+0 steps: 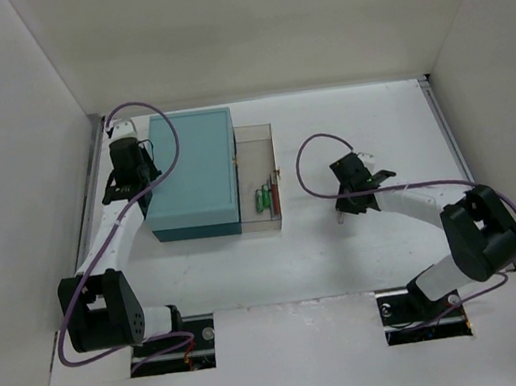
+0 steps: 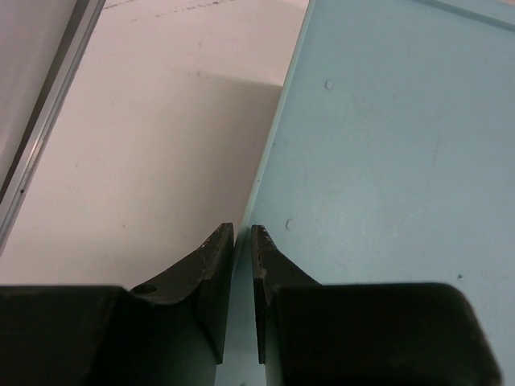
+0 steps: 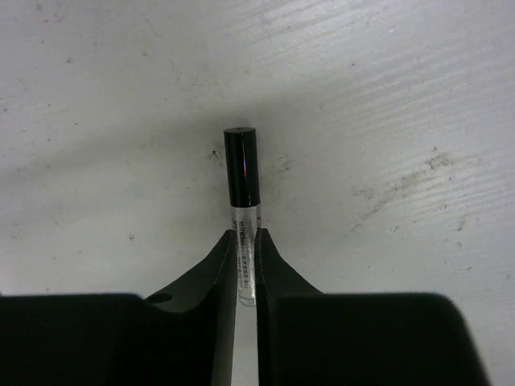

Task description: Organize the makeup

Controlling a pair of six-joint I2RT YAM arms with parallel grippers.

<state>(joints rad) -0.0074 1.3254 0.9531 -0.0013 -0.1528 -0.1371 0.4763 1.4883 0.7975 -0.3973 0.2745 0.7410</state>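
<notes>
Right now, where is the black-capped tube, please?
The right gripper holds the tube in its jaws, right of the clear drawer in the top view.

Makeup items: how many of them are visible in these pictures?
4 clearly: two green tubes and a red pencil side by side in the clear drawer, and a black-capped tube in the right pincer. The teal box may hide more.
</notes>
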